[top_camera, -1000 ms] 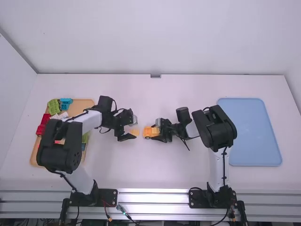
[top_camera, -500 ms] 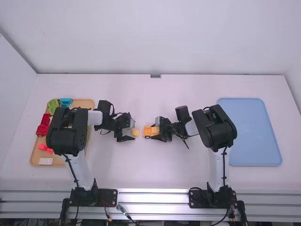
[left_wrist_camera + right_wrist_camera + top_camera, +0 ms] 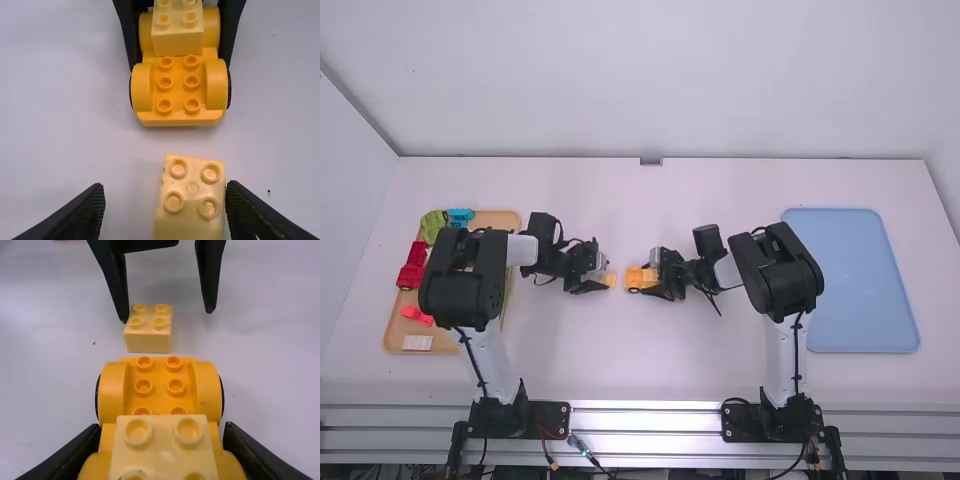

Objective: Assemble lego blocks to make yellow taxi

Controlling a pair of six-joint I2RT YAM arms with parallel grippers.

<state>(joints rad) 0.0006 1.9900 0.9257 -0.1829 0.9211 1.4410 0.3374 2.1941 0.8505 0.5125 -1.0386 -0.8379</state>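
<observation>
left gripper (image 3: 601, 277) spread pretty wide, right gripper (image 3: 651, 279) clamped on, basically nose to nose, gap between them

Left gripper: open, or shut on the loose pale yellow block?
The left gripper is open: the pale yellow block lies between its fingers, with white table showing between the block and one finger.

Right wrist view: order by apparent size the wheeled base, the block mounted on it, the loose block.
1. Wheeled base
2. Mounted block
3. Loose block
The mounted block is nearer the camera, so true block sizes are unsure.
</observation>
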